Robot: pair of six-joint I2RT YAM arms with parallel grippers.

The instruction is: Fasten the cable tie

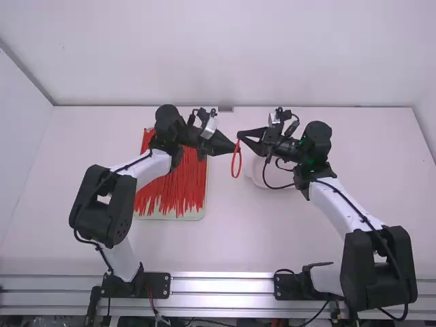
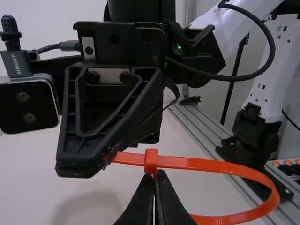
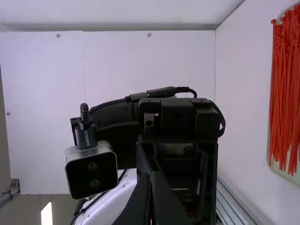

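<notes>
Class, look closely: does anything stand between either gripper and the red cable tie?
Nothing visible does. The left gripper and right gripper each have jaws shut on the cable tie, whose loop hangs free.

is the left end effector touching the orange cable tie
Touching. In the left wrist view the left end effector pinches the cable tie at its square head, no gap.

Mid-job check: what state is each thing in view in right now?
Cable tie: looped, tail threaded through its head, held off the table.
Left gripper: shut on the tie's head.
Right gripper: shut on the tail end.
Spare ties: straight, unfastened, piled on a mat.
</notes>
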